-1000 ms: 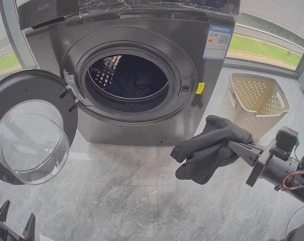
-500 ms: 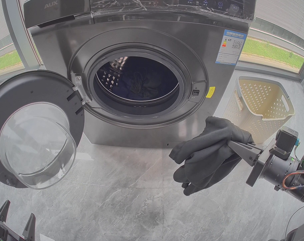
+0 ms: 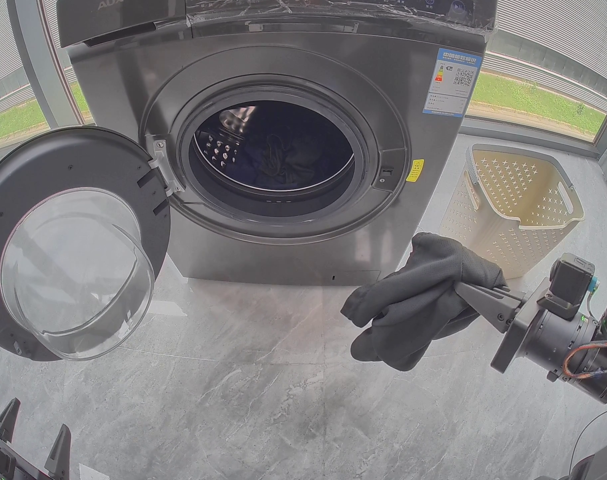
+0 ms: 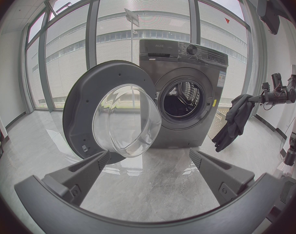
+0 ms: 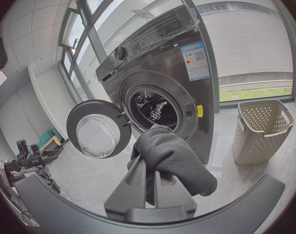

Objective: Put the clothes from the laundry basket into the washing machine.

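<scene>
Floor (image 3: 250, 381) and washing machine (image 3: 390, 95) shifted as the camera moved, seemingly closer for loading. The right gripper (image 3: 467, 290) jaws stay clamped on the dark garment (image 3: 410, 301); the left gripper (image 4: 148, 153) jaws are apart.

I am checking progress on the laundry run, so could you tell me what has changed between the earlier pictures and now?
The head camera shifted, so the washing machine and laundry basket did not move themselves. The dark garment hanging from the right gripper swayed slightly. Unchanged: the right gripper's hold, the open door, the left gripper open.
</scene>
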